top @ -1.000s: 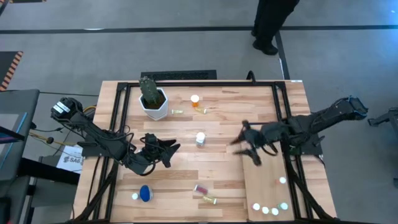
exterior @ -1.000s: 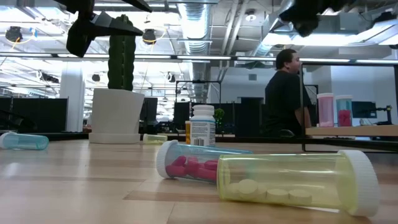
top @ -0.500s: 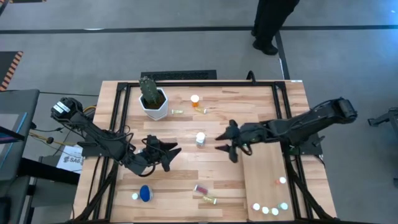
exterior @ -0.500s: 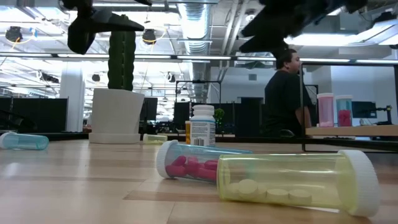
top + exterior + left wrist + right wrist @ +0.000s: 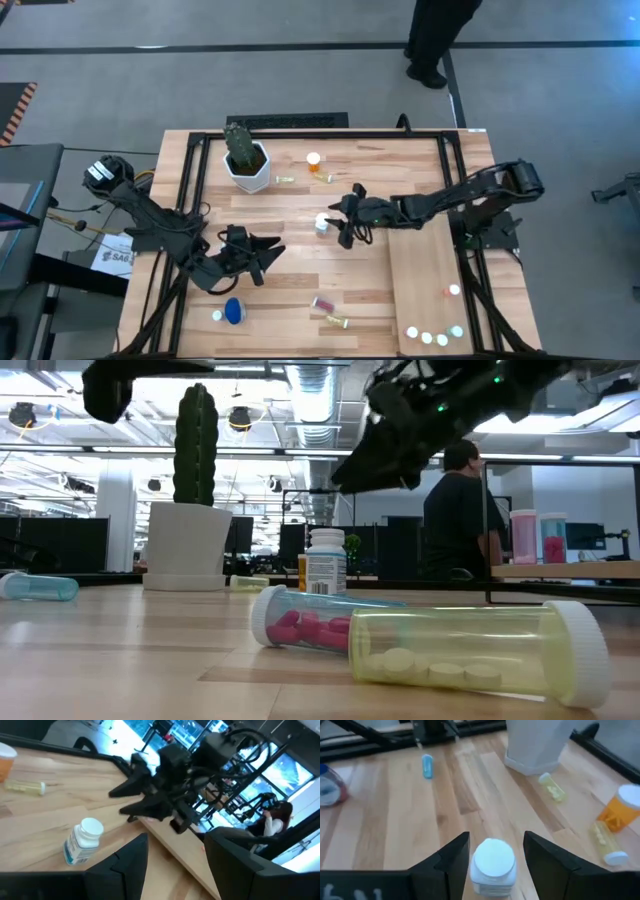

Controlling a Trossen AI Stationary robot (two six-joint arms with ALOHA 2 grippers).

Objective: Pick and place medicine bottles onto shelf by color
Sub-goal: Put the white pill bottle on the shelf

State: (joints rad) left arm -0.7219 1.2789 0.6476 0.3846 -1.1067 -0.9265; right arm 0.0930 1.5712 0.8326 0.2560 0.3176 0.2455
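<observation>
- High view: we see the right gripper point(image 5: 345, 220) reached out from over the shelf point(image 5: 425, 285) to the middle of the table point(image 5: 400, 160), its tips nearing the upright white bottle point(image 5: 322, 224) — a second ago it hung over the shelf's far end. The left gripper point(image 5: 262, 252) waits near the table's left side, drifted a little nearer the blue bottle point(image 5: 233, 311). Several capped bottles stand at the shelf's near end point(image 5: 432, 335).
- Low view: the right arm now comes down into the picture above the white bottle point(image 5: 325, 563). A pink-pill vial point(image 5: 300, 628) and a yellow-green vial point(image 5: 480, 655) lie in the foreground; the cactus pot point(image 5: 187, 545) stands behind.
- Left wrist view: the left fingers point(image 5: 127, 862) stand apart with nothing between them, looking toward the white bottle point(image 5: 82, 841) and the other arm.
- Right wrist view: the right fingers point(image 5: 451, 860) are spread toward the white bottle's cap point(image 5: 493, 860), not yet touching it. An orange bottle point(image 5: 620, 810) stands farther off.
- We judge the approach still under way — closing on the white bottle comes next, then carrying it to the shelf.
</observation>
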